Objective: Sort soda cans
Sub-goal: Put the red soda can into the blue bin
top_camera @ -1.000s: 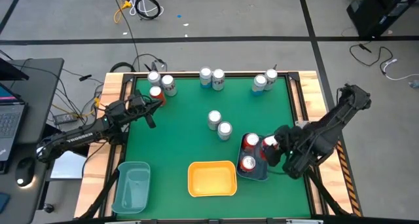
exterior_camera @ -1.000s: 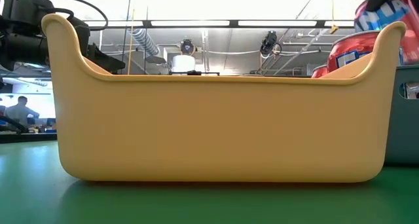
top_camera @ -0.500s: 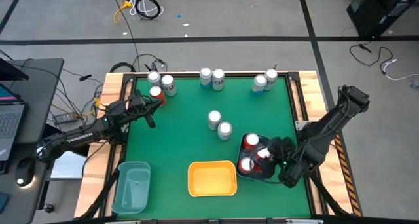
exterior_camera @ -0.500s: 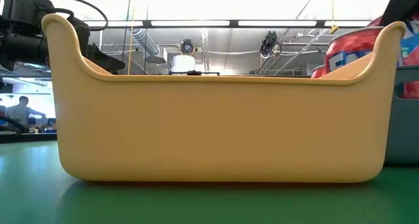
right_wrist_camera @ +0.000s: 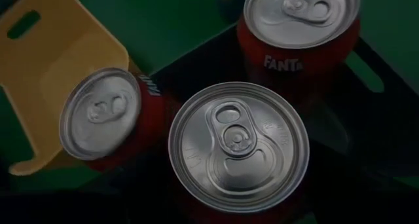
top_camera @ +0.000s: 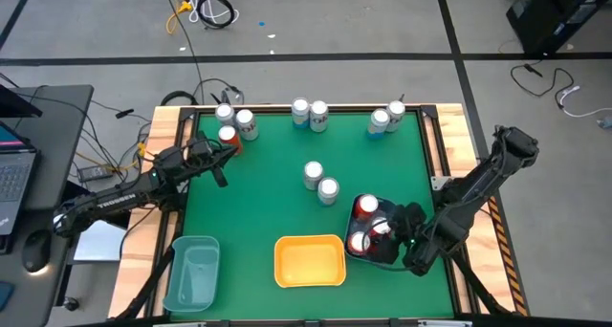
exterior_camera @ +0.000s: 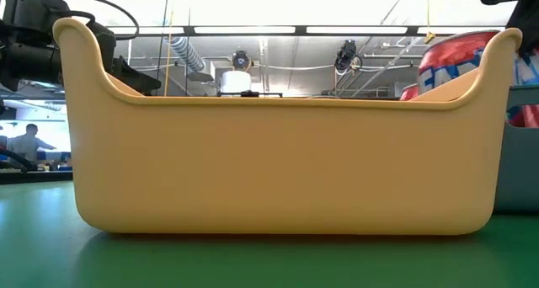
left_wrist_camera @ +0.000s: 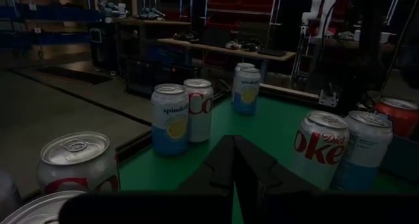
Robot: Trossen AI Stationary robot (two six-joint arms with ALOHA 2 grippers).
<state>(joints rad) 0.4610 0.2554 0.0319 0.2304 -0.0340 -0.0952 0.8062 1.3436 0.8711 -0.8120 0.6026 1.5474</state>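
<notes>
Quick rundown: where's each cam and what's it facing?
High: overhead, straight down on the table; both arms, left end effector, right end effector.
Low: table height, filled by the yellow bin.
Left wrist: level across the standing cans; own shut fingers.
Right wrist: straight down on three red cans in the dark bin.
Shared: high and right wrist both show those red cans.

Shiny metal soda cans (right_wrist_camera: 239, 145); smooth matt plastic yellow bin (exterior_camera: 278, 162).
</notes>
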